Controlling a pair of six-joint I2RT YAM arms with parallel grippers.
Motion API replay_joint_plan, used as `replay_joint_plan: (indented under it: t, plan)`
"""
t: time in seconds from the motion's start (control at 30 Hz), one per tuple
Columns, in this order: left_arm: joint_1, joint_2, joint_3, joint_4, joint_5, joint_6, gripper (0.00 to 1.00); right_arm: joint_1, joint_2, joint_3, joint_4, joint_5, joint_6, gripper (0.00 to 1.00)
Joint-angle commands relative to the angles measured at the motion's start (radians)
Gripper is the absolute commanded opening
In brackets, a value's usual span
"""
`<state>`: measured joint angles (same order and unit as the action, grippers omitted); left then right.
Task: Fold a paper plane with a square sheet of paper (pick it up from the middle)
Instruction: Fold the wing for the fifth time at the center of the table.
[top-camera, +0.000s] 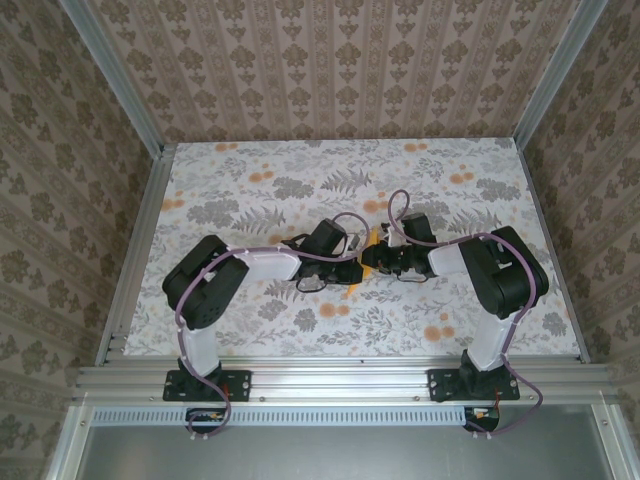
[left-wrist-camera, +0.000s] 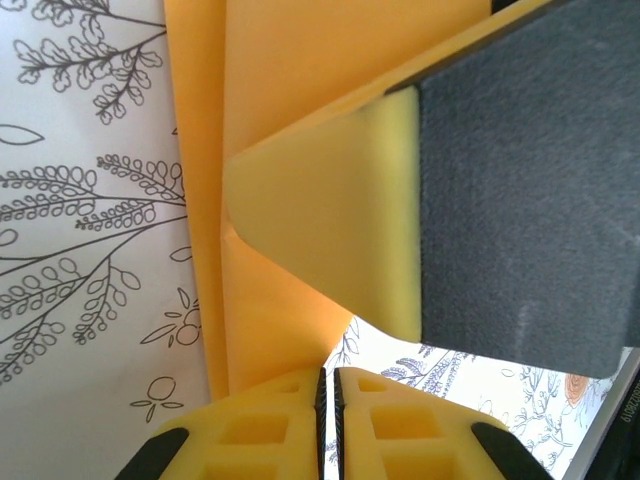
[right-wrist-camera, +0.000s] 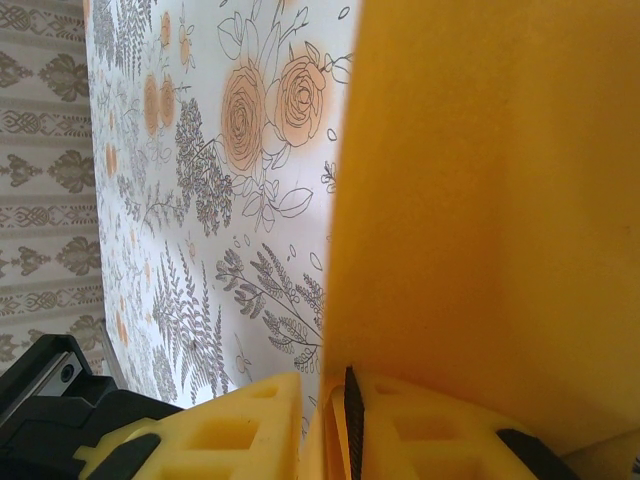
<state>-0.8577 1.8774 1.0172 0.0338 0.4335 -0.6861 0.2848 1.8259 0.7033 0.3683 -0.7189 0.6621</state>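
two claws meet: the left claw (left-wrist-camera: 328, 420) and right claw (right-wrist-camera: 325, 425) are each slightly open at the square sheet of paper (left-wrist-camera: 300, 80) between them.

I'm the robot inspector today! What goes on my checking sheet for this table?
Surface: table covered in a flowery print.
Job's things: orange square sheet of paper, already creased, between the two arms mid-table.
Clutter: nothing seen.
Grippers: left gripper and right gripper both look slightly open at the sheet.
Cables: purple cables run along both arms.
Surroundings: patterned walls; metal frame at the near edge.
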Motion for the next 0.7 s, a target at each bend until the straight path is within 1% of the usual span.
replay_joint_plan:
  t: [0.0, 0.33, 0.43, 0.67]
  plan:
    - [-0.001, 0.029, 0.021, -0.019, -0.005, 0.019, 0.13, -0.011, 0.037, -0.015, -0.087, 0.094, -0.015, 0.22]
    - [-0.003, 0.051, 0.027, 0.002, -0.005, 0.000, 0.13, -0.012, 0.041, -0.008, -0.103, 0.098, -0.021, 0.22]
    - [-0.001, 0.048, 0.026, 0.010, -0.003, -0.006, 0.13, -0.011, 0.043, -0.007, -0.107, 0.102, -0.020, 0.20]
    - [0.017, -0.045, -0.033, 0.077, 0.015, -0.026, 0.16, -0.011, 0.045, 0.005, -0.155, 0.137, -0.039, 0.13]
